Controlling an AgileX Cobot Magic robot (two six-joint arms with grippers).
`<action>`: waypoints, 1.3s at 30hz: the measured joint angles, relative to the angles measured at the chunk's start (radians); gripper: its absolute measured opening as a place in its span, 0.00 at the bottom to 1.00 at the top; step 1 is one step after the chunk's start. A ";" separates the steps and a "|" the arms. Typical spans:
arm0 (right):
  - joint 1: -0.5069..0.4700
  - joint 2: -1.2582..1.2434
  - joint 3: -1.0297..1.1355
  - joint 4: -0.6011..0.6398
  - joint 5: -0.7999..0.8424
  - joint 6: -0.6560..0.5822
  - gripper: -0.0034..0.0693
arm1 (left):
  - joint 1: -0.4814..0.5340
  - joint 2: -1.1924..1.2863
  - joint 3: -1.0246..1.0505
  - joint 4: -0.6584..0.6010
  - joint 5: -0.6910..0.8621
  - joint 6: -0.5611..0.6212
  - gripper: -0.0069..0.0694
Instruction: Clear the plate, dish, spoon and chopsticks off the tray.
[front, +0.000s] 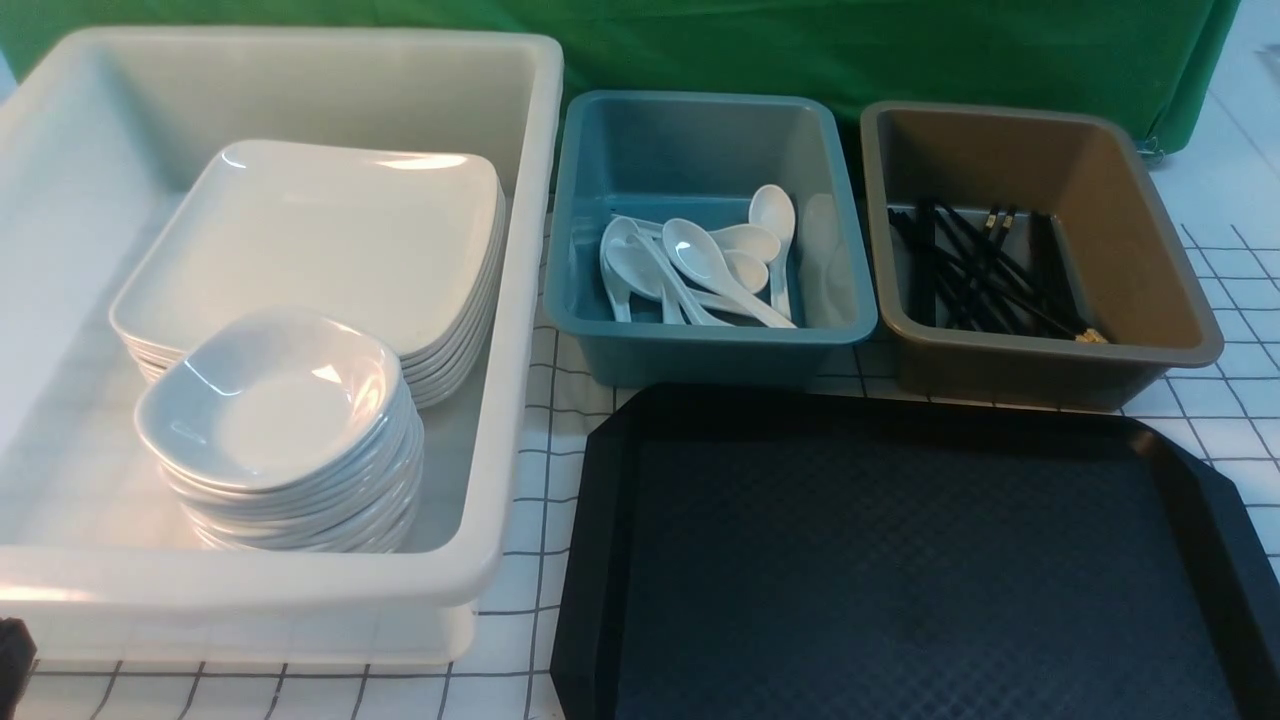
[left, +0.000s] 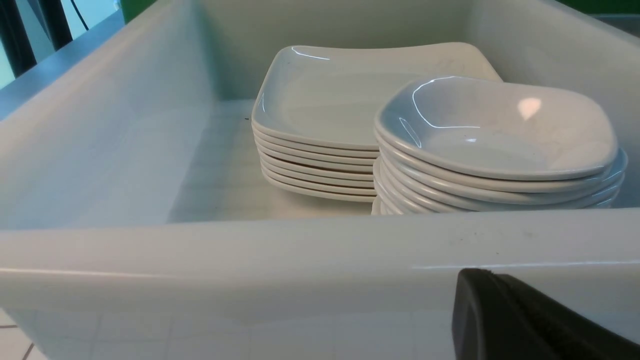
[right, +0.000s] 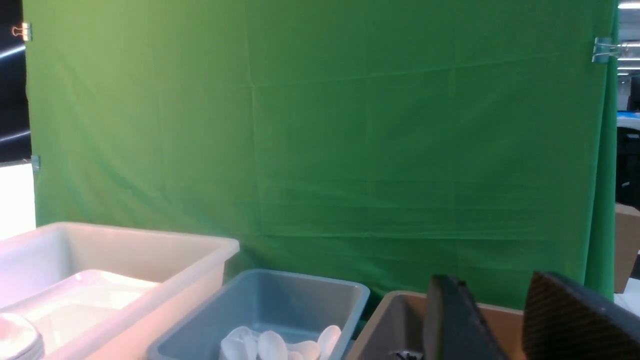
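The tray (front: 900, 570) lies bare at 5 o'clock on the tabletop (front: 530, 500), so clearing looks finished; what remains is likely just pulling the arms back. Plates (front: 330, 240) and dishes (front: 270, 400) are stacked in the white tub (front: 520, 300) at 9 o'clock, spoons (front: 700, 265) in the blue tub (front: 700, 345) at 12, chopsticks (front: 980, 270) in the brown tub (front: 1150, 330) at 1. The right tool (right: 505, 325) hangs back in front of the brown tub, jaws parted, holding nothing. The left tool (left: 525, 320) shows outside the white tub's near wall; its jaws are shut.
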 joint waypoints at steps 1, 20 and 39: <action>0.000 0.000 0.000 0.001 0.001 0.000 0.37 | 0.000 0.000 0.000 0.000 0.000 0.000 0.09; -0.318 -0.003 0.396 0.002 0.028 -0.118 0.38 | 0.000 0.000 0.000 0.002 0.000 -0.001 0.10; -0.318 -0.017 0.401 0.005 0.027 -0.111 0.38 | 0.000 0.000 0.000 0.002 -0.002 -0.001 0.10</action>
